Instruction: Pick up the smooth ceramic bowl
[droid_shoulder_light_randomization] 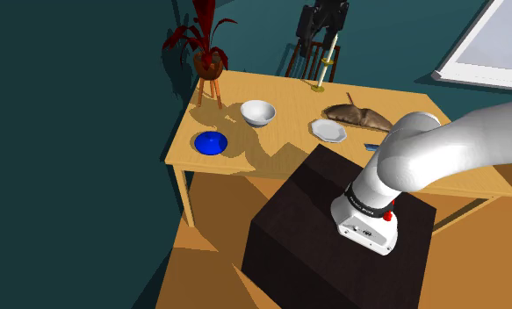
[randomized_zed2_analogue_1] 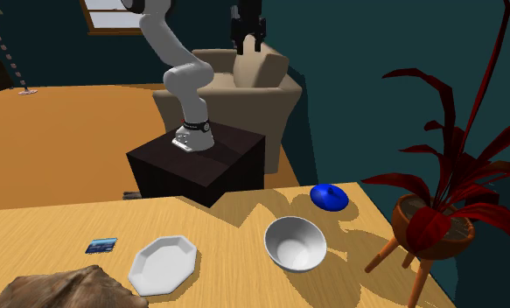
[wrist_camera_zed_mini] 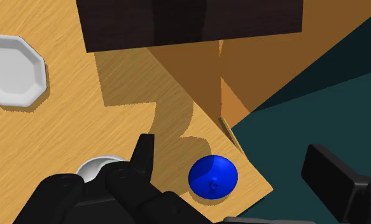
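Second exterior view gives the best look at the pose: the arm (randomized_zed2_analogue_1: 185, 83) comes up off the dark stand (randomized_zed2_analogue_1: 200, 162), kinks at the elbow and climbs out past the top edge, so its upper links are cut off. The black gripper (randomized_zed2_analogue_1: 248, 42) hangs high up, pointing down. Wrist view has its jaws spread wide, gripping nothing. The white bowl (randomized_zed2_analogue_1: 295, 243) sits upright on the table (randomized_zed2_analogue_1: 52, 236) just beside the octagonal plate (randomized_zed2_analogue_1: 163, 262). The blue lid (randomized_zed2_analogue_1: 330, 197) is further from the plate, past the white one. From the wrist, the white bowl is mostly hidden behind one jaw, just a sliver of rim showing. On the plate's other side there's a brown lumpy thing (randomized_zed2_analogue_1: 60, 289) cut off by the frame, honestly can't tell what it is, plus a small card-looking thing (randomized_zed2_analogue_1: 101, 245) near the plate.
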Robot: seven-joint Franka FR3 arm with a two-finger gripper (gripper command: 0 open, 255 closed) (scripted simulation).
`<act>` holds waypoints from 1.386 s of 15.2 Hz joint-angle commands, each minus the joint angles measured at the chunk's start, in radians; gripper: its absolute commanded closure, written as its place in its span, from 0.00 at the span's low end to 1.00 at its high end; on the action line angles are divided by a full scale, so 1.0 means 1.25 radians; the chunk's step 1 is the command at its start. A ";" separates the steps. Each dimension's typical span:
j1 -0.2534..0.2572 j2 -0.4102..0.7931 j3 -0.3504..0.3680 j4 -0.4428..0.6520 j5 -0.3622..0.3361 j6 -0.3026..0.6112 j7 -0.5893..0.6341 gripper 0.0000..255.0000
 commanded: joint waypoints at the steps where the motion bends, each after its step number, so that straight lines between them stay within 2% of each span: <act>1: 0.000 0.000 0.000 0.000 0.000 0.000 0.000 0.00; 11: -0.014 0.142 -0.051 -0.123 -0.052 0.281 -0.069 0.00; 21: -0.026 0.389 -0.100 -0.129 -0.082 0.554 -0.132 0.00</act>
